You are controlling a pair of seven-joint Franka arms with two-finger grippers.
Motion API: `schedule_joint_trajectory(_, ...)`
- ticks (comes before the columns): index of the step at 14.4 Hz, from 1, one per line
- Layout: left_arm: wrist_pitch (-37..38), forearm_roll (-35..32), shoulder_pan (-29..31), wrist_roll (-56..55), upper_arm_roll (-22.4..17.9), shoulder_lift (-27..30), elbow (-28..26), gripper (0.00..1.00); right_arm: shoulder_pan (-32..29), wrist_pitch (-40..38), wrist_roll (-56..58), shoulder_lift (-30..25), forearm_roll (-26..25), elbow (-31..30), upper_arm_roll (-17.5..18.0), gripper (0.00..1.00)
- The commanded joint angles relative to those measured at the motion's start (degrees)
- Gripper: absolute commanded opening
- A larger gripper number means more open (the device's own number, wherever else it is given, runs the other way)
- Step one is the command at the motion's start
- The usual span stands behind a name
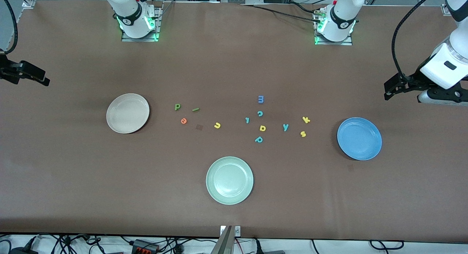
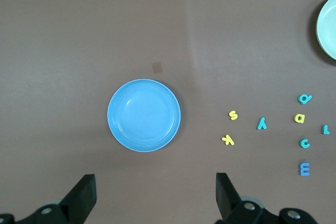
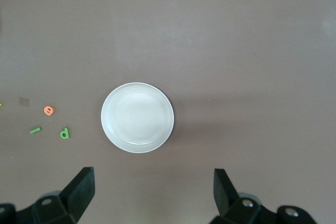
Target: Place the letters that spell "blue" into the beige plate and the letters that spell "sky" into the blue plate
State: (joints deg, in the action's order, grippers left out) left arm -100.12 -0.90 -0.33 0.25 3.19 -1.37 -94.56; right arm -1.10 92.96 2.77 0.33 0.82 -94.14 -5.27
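Observation:
The beige plate (image 1: 128, 113) (image 3: 137, 117) lies toward the right arm's end, the blue plate (image 1: 359, 138) (image 2: 144, 115) toward the left arm's end. Between them sit a green b-shape (image 1: 177, 107), green bar (image 1: 196, 109), orange e (image 1: 183, 120) and yellow u (image 1: 217, 125). Closer to the blue plate are a teal y (image 1: 285, 127), yellow k (image 1: 306, 119) and yellow s (image 1: 303, 134). My left gripper (image 1: 388, 90) (image 2: 156, 192) hangs open and empty over the table's end by the blue plate. My right gripper (image 1: 45, 80) (image 3: 153, 190) hangs open and empty by the beige plate.
A pale green plate (image 1: 229, 180) lies nearer the front camera, mid-table. Loose extra letters cluster in the middle: blue m (image 1: 260, 99), teal c (image 1: 260, 113), small teal letter (image 1: 247, 120), yellow d (image 1: 262, 128), teal p (image 1: 259, 139). A small dark patch (image 1: 199, 127) marks the cloth.

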Motion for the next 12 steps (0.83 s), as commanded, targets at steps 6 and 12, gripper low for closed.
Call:
schedule_joint_trajectory(6, 0.37, 0.9, 0.07, 0.63, 0.07, 0.93, -0.8, 1.0, -0.4, -1.2, 0.21, -0.77, -0.73, -0.78, 0.79, 1.0)
schedule_joint_trajectory(12, 4.99, 0.72, -0.02, -0.25, 0.15, 0.32, 1.99, 1.0, -0.31, -1.12, 0.13, 0.37, -0.64, -0.61, 0.97, 1.0)
